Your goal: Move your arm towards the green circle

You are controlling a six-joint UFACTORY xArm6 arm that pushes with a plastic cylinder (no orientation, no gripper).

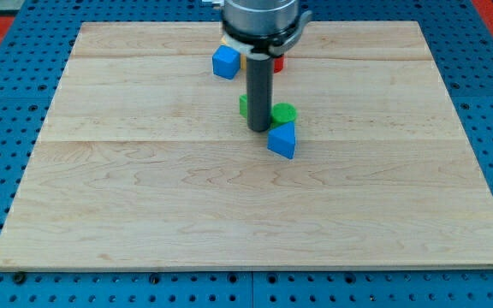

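Note:
The green circle [285, 112] lies on the wooden board [144, 214] near the middle, partly behind my rod. My tip [258, 129] rests on the board just left of the green circle, touching or almost touching it. A blue triangular block [282, 139] sits right below the green circle, at the lower right of my tip. Another green block [243, 106] peeks out left of the rod; its shape is hidden.
A blue cube [226, 62] stands near the view's top, left of the rod. A red block [278, 63] and a sliver of yellow [240, 60] show beside the rod, mostly hidden. Blue perforated table [7, 103] surrounds the board.

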